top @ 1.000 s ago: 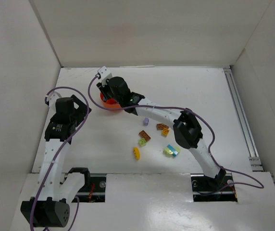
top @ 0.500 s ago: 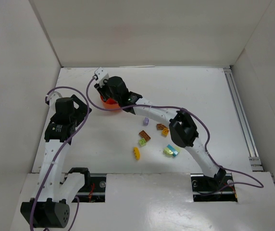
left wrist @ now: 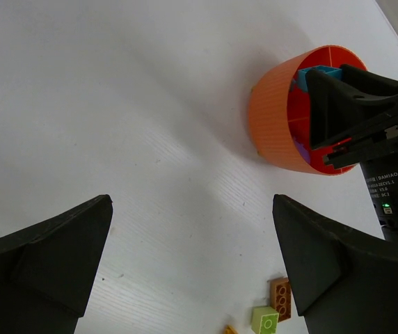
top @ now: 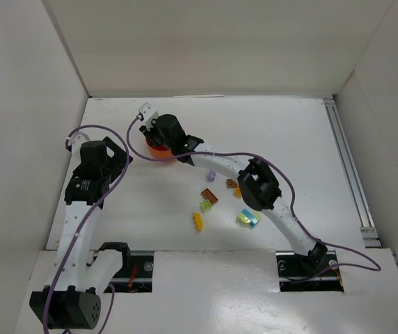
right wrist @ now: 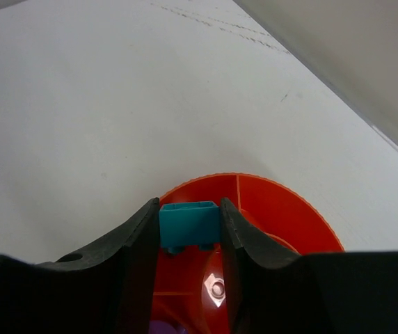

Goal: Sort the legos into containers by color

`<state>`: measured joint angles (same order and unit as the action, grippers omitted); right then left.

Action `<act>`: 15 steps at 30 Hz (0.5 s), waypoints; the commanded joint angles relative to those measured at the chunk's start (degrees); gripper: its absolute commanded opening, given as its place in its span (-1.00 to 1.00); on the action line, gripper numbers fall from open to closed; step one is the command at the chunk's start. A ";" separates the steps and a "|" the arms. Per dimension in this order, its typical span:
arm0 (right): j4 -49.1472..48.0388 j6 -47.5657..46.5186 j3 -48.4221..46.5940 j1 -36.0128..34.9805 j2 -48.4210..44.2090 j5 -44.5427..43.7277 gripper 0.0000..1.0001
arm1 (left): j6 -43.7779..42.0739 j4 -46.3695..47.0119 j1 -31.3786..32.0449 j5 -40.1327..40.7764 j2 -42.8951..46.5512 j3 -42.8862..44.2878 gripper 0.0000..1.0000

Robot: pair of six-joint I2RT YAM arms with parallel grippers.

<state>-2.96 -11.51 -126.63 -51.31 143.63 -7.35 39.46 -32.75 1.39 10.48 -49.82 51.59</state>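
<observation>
The orange-red dish (top: pixel 156 149) stands at the back left of the table. My right gripper (top: pixel 160 141) hovers over it, shut on a cyan brick (right wrist: pixel 188 224) held above a compartment by the far rim (right wrist: pixel 282 209). A purple brick (right wrist: pixel 161 327) lies in a near compartment. The left wrist view shows the dish (left wrist: pixel 275 118) with the cyan brick (left wrist: pixel 317 73) at its top. My left gripper (left wrist: pixel 192 209) is open and empty, left of the dish. Loose bricks lie mid-table: purple (top: pixel 211 175), brown (top: pixel 209 196), lime green (top: pixel 205 206), yellow (top: pixel 197 221), orange (top: pixel 235 186), and a cyan and pale yellow pair (top: pixel 248 218).
White walls enclose the table on the back and both sides. A metal rail (top: pixel 348 174) runs along the right edge. Purple cables (top: pixel 220 154) drape over both arms. The right arm's elbow (top: pixel 256 184) hangs over the orange brick.
The right arm's elbow has swung left while its gripper stayed over the dish with the cyan brick. The left arm has not moved.
</observation>
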 commanded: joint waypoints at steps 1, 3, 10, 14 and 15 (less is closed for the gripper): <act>-1.17 -0.97 -2.31 0.33 -0.37 -0.99 -0.46 | -0.26 1.55 -0.25 -0.29 -0.45 1.05 0.98; -1.17 -0.97 -2.31 0.33 -0.37 -0.99 -0.41 | -0.26 1.55 -0.25 -0.81 -0.45 1.05 0.98; -1.17 -2.20 -2.31 0.33 -1.42 0.15 0.07 | -0.26 2.08 -0.25 -0.81 -0.45 1.05 0.98; -1.17 -2.73 -2.31 0.33 -3.18 0.76 0.21 | -0.26 2.08 -0.25 -1.34 -0.45 1.05 0.98; -1.17 -2.73 -2.31 0.33 -4.14 0.76 0.24 | -0.26 2.08 -0.25 -1.34 -0.45 1.05 0.98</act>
<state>-2.94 -13.54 -126.63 -51.27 143.61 -7.44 39.46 -32.38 1.39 9.47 -50.57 51.59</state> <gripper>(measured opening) 0.609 0.989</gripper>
